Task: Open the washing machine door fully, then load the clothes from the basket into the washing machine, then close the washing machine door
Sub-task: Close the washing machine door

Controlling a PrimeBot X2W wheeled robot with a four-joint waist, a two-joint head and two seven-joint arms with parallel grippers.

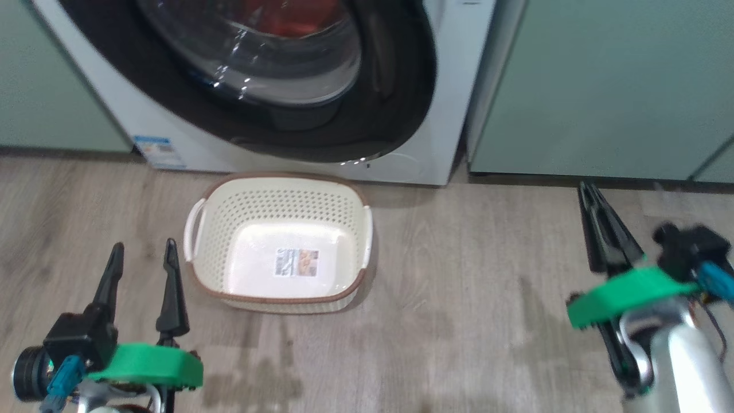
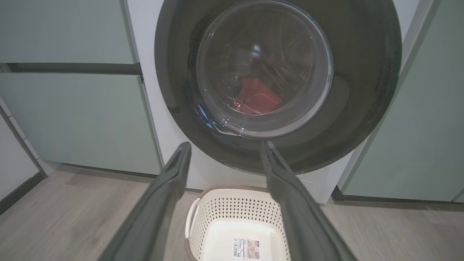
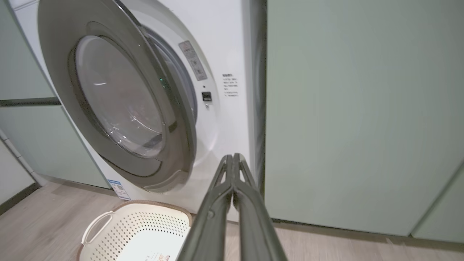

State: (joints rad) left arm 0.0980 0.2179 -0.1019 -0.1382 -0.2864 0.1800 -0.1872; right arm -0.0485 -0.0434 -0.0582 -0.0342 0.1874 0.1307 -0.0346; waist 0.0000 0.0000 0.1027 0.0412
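Clearly the loading is done. The clothes (image 2: 257, 96) lie inside the drum and show as a red bundle through the glass, low in the bowl. No white fabric can be made out from here.

The washing machine door (image 2: 362, 90) has a wide glossy black rim and a clear bulging centre that catches reflections. From the front it looks almost flush with the washing machine (image 3: 224, 43). From the right wrist, though, its free edge stands a little off the white face, with the grey gasket and the latch hole showing in the gap. I judge it ajar rather than latched, so the closing is what remains, probably a last push on that edge.

The basket (image 1: 281, 203) sits on the wood floor (image 1: 459, 298) just in front of the machine. It is empty, with only the label on its cream bottom, and its brown rim and white handles are intact.

The left gripper (image 1: 143, 245) hovers just left of the basket with its two dark fingers spread wide and nothing between them. The right gripper (image 1: 588, 192) hangs well apart to the right, in front of the pale green cabinets (image 1: 602, 86). Its fingers are pressed together and hold nothing.
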